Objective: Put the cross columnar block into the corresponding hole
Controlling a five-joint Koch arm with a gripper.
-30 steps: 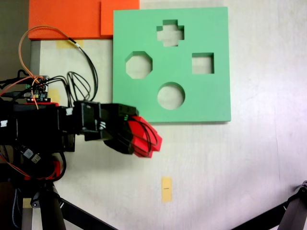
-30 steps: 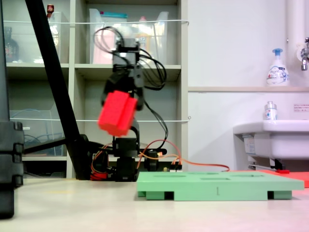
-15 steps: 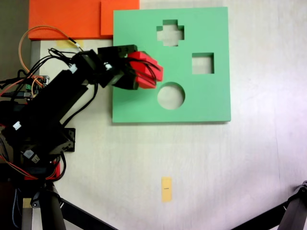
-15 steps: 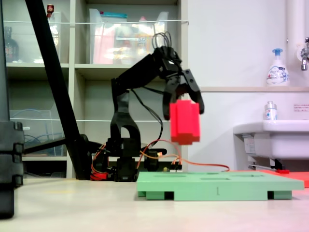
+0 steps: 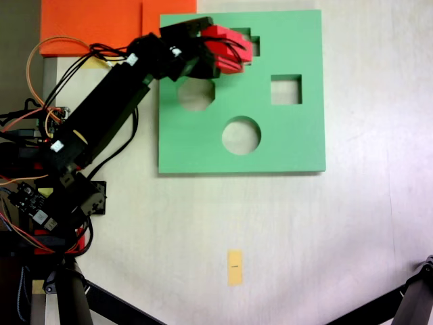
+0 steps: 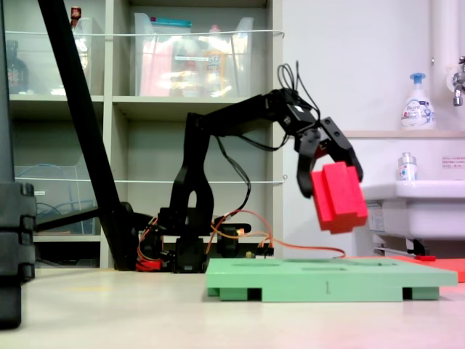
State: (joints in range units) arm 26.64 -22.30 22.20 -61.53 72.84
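Jaws (image 6: 336, 190) clenched on red cross columnar block (image 6: 338, 196), tilted, held above green foam board (image 5: 298, 135); plus-shaped hole (image 5: 253, 42) partly hidden beneath block. Legible "1" on board's front edge.

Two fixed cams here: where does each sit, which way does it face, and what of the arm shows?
A fixed view: mounted above, looking straight down on the green square foam board; arm reaches in from the left, gripper carrying the small bright red foam block.
A fixed view: table height, side-on, facing shelves and wall; whole arm from base to gripper.
Shared: arm, board, block.
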